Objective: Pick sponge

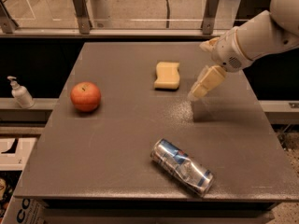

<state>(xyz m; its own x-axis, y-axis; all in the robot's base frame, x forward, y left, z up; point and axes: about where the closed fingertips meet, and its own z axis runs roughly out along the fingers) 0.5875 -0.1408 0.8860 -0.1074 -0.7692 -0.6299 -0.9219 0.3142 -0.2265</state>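
Note:
The sponge (167,75) is a pale yellow foam block with pinched-in sides. It lies flat on the grey table (117,171), a little behind the middle. My gripper (198,71) comes in from the upper right on a white arm and hangs just right of the sponge, a little above the table and not touching it. Its two cream fingers stand apart: the lower one (205,82) points down-left toward the sponge's right edge, and the upper one (209,45) is farther back. The gripper is open and empty.
A red apple (85,96) sits on the left of the table. A crushed silver and blue can (183,166) lies on its side near the front edge. A white pump bottle (20,93) stands on a ledge off the table's left side. A glass railing runs behind.

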